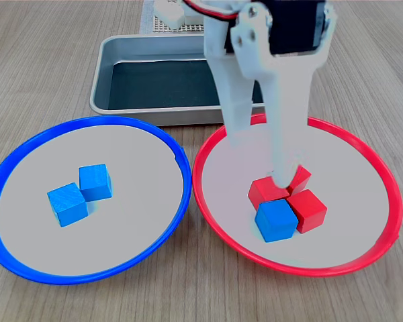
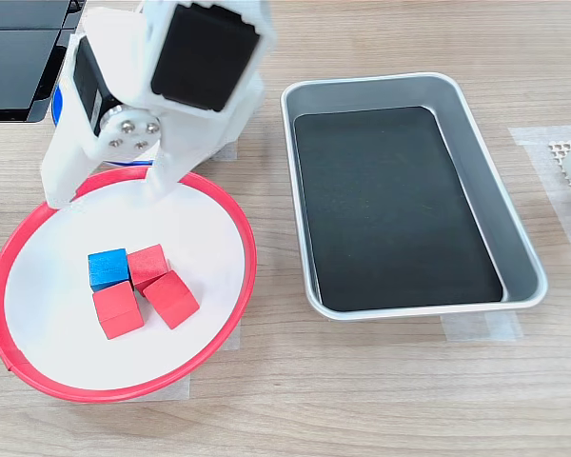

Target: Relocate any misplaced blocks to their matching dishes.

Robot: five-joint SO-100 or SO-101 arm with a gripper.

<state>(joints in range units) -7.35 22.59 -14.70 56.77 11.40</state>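
White pincer (image 1: 262,157) spread apart and empty above red-rimmed dish (image 1: 211,144), blue cube (image 1: 277,220) misplaced there touching three red cubes (image 1: 309,210), two blue cubes (image 1: 79,193) in blue-rimmed dish (image 1: 27,144), grey metal tray (image 2: 476,152) behind on wooden tabletop (image 2: 362,400).

A wooden table (image 1: 47,60) is seen in both exterior views. In the first exterior view, a blue-rimmed plate (image 1: 27,157) at lower left, a red-rimmed plate (image 1: 363,154) at lower right and a grey metal tray (image 1: 121,50) at upper centre are set directly on it.
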